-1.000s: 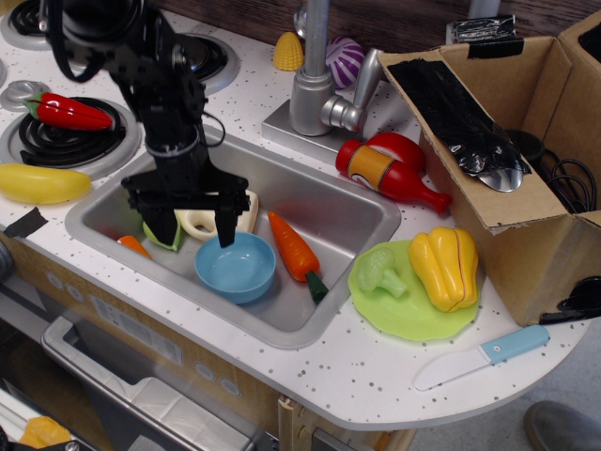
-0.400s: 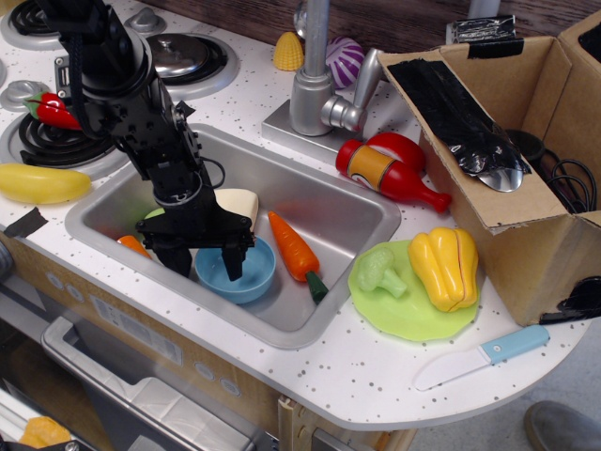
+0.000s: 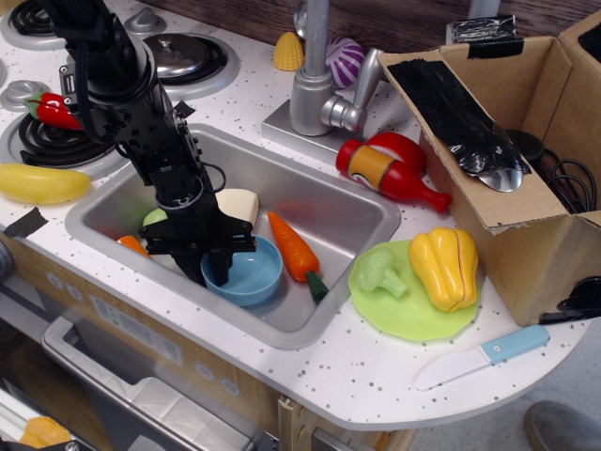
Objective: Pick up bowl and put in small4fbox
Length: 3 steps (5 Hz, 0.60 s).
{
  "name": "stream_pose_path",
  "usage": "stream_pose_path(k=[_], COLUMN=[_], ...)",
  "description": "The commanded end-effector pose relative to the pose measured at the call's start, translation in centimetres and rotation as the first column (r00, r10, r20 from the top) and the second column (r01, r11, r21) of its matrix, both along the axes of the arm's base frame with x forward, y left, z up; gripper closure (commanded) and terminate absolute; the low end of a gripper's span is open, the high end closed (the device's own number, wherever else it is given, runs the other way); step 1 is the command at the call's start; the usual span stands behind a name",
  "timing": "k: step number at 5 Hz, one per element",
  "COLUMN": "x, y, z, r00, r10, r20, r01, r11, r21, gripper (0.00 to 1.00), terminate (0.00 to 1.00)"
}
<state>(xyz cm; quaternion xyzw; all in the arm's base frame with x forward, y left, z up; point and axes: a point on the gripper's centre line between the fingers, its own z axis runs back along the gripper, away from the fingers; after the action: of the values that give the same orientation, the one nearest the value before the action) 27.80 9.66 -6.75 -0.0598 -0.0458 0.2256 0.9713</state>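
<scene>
Black gripper (image 3: 215, 264) down in the steel sink (image 3: 331, 205), fingers pinched over the left rim of the small round light-blue plastic bowl (image 3: 246, 273); one finger inside the rim, the other outside, as far as can be made out. Bowl low in the sink, apparently resting on the sink floor or barely tilted; cannot tell which.

Just changed: spread fingers a second ago, hovering above the bowl's back-left edge; then lowered astride the rim; now drawn together on it. Bowl nudged slightly right, nearer the orange plastic carrot (image 3: 292, 250). Judged: grasp made or nearly so, lift not yet begun.

Other differences from the earlier frame: arm swung left and lower, uncovering the silver burner lid (image 3: 178, 54) and hiding part of the red toy pepper (image 3: 52, 110). Cream toy piece (image 3: 238, 204) behind the gripper now less exposed; green piece (image 3: 155, 217) mostly hidden.

Around the sink on the speckled white worktop (image 3: 310, 376): yellow toy banana (image 3: 42, 183) at left, red ketchup bottle (image 3: 392, 176) lying behind, lime-green plate (image 3: 399, 307) with broccoli and yellow pepper at right.

Large brown cardboard box (image 3: 526, 221), black tape on one flap, well apart at far right, open on top. Next move by judgement: straight lift clear of the carrot and the sink wall, then a carry right. Rim pinch shallow; slip risk.
</scene>
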Motion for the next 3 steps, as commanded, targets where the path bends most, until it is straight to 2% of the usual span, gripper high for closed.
stream_pose_path(k=[1,3], x=[1.1,1.2], y=[0.3,-1.1], z=[7.9,17.4], r00=[0.996,0.996], r10=[0.004,-0.008], r20=[0.086,0.091], r01=[-0.006,0.013], r11=[1.0,0.999], r21=[0.02,-0.053], gripper=[1.0,1.0], terminate=[0.0,0.0])
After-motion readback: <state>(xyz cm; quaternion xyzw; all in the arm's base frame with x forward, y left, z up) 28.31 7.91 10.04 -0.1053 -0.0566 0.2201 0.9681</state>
